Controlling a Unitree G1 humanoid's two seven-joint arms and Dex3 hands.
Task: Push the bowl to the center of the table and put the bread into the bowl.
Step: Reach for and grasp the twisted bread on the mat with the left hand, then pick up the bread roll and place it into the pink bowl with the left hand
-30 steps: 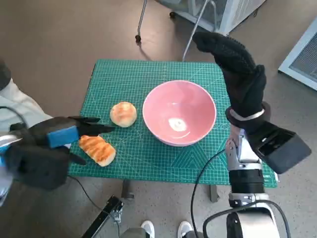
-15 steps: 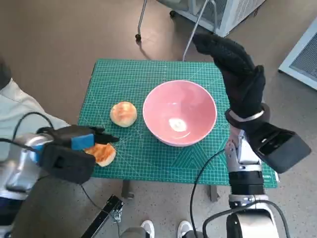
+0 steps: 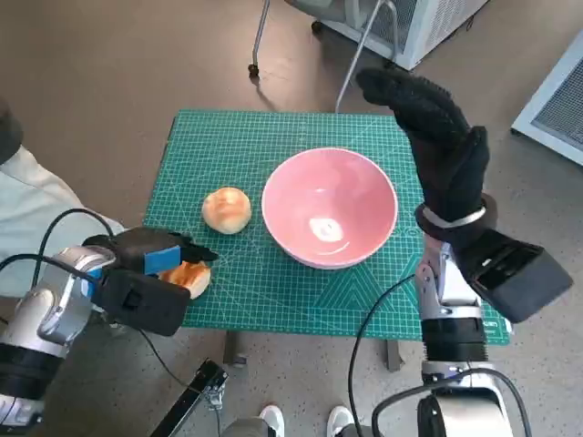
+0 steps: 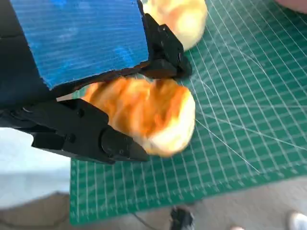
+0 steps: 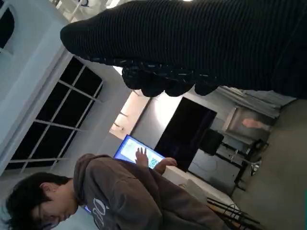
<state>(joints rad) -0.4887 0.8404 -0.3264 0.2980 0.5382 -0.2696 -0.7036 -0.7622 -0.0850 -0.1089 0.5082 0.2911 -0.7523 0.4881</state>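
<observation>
Left hand lowered onto elongated loaf; bowl already mid-worktop.

Green gridded worktop [image 3: 273, 137]; wide pink ceramic bowl [image 3: 330, 207], empty, central; right hand [image 3: 435, 146], black knitted glove, raised, spread, holding nothing; left hand [image 3: 144, 273], blue-taped, since a second ago moved in, fingers [image 4: 105, 141] bracketing the golden striped bread [image 4: 144, 112] at near-left edge, firm grip unconfirmed; round bun [image 3: 226, 208] beside bowl.

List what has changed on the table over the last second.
The left robot hand has moved in over the long toasted bread at the mat's near left edge, and its fingers now lie on both sides of it; a firm grip is not clear. The round bun, pink bowl and raised right robot hand stayed put.
</observation>
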